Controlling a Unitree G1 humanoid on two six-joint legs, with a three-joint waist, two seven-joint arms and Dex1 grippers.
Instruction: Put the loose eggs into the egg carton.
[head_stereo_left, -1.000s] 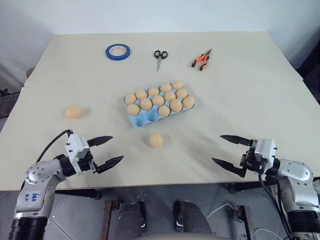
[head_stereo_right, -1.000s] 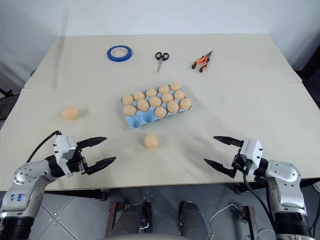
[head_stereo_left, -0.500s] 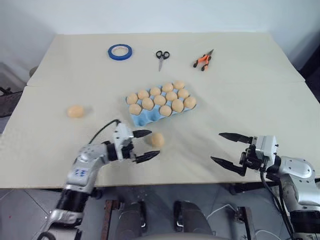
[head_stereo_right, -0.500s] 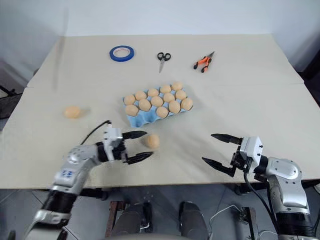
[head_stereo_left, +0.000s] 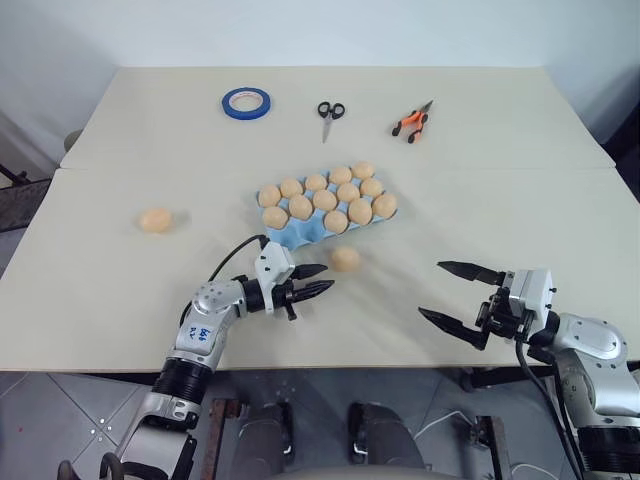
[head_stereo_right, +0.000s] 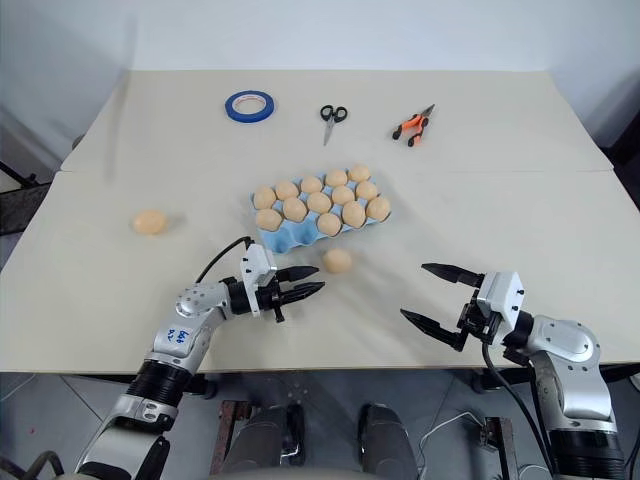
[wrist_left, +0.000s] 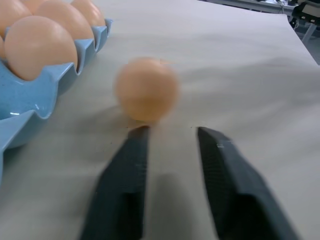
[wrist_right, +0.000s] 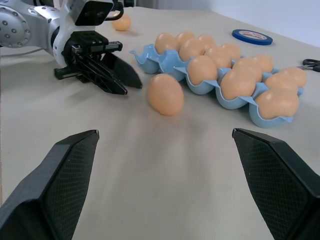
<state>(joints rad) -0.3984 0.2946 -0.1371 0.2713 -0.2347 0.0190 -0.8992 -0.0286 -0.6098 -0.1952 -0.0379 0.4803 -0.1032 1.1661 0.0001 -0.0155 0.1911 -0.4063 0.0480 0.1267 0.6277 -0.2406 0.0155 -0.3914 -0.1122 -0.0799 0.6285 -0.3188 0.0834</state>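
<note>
While left claw (wrist_left: 170, 131) nears egg (wrist_left: 146, 88) (empty), tape (head_stereo_left: 246, 101) shows overhead.

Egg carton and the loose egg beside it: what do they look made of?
The egg carton looks like light blue moulded plastic: smooth, glossy, with soft wavy cup edges. The loose egg is pale tan-orange, smooth and matte with no glare; real shell or a plastic dummy, the look cannot settle.

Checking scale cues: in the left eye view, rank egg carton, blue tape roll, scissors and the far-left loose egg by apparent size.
1. Egg carton
2. Blue tape roll
3. Scissors, close to the tape roll, so that ranking is unsure
4. Loose egg
</note>
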